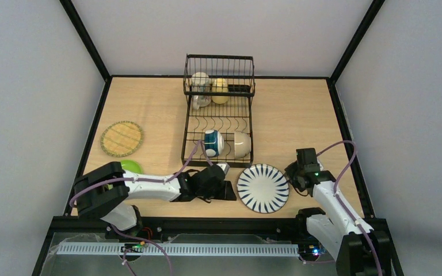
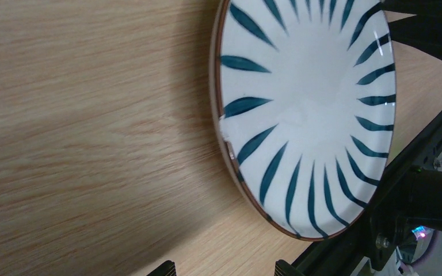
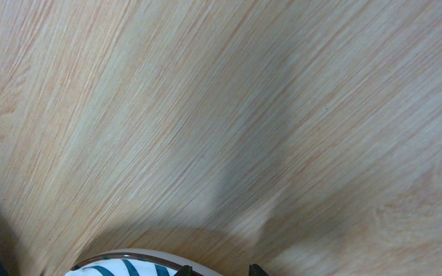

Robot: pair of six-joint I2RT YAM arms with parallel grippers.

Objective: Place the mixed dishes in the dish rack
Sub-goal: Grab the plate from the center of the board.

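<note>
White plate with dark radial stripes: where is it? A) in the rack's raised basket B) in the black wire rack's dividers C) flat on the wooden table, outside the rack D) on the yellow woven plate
C: the striped plate lies on the wooden table, just outside the near end of the black wire rack.

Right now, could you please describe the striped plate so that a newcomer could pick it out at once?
Find the black wire dish rack in the middle of the table. Just before its near right corner a round plate lies flat. It alone is white with dark radial stripes, unlike the yellow woven plate and the green plate farther left.
</note>
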